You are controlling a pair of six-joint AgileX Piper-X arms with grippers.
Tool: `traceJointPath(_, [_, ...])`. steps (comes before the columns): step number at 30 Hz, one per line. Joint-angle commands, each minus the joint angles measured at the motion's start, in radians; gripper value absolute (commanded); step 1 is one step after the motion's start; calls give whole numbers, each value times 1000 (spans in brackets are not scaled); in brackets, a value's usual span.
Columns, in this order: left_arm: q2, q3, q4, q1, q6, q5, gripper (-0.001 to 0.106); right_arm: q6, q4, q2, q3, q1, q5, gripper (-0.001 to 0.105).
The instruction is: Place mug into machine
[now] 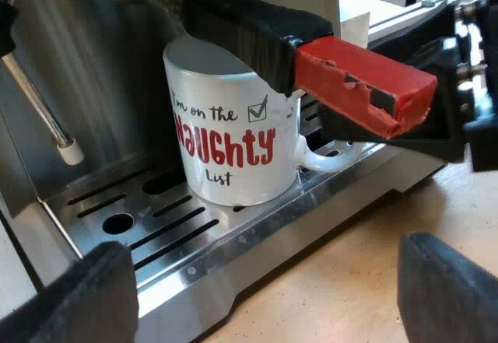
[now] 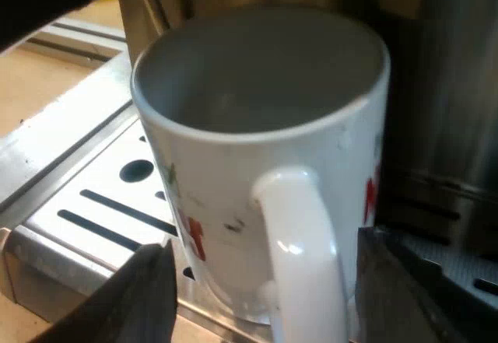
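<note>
Left gripper (image 1: 264,292): jaws spread wide, empty, near the mug (image 1: 229,141) at its printed side. Right gripper (image 2: 261,296): jaws released, straddling the mug handle (image 2: 299,234). Mug upright on the drip tray (image 1: 233,253) of the espresso machine (image 1: 124,94), directly under the holder handle (image 1: 358,82). Steam wand (image 1: 47,117) beyond the mug.

White mug (image 1: 233,137), red and black lettering, green tick; handle (image 1: 257,28) black, red end; silver tray (image 1: 194,257), dark slots; tan tabletop (image 1: 350,281); my left end effector (image 1: 264,300) black.

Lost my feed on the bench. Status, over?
Left gripper: jaws open, empty. Right gripper: jaws open, astride mug handle. Mug upright on tray, holder handle close over rim.
</note>
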Motion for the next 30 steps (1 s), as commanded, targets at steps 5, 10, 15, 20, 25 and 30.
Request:
traceJointPath(5, [2,-2,-6,-2,-2,-16,71,-31,-35,98,-89,-3,-10,38])
traceJointPath(10, [2,-2,-6,-2,-2,-16,71,-31,-39,163,-155,-3,-1,29])
traceJointPath(15, [2,-2,-6,-2,-2,-16,71,-31,-39,196,-189,-3,40,29])
traceJointPath(20, [2,-2,-6,-2,-2,-16,71,-31,-47,206,-198,-3,111,29])
traceJointPath(25, [2,-2,-6,-2,-2,-16,71,-28,-47,206,-198,-21,143,29])
traceJointPath(30, [2,-2,-6,-2,-2,-16,71,-28,-21,192,-198,3,143,29])
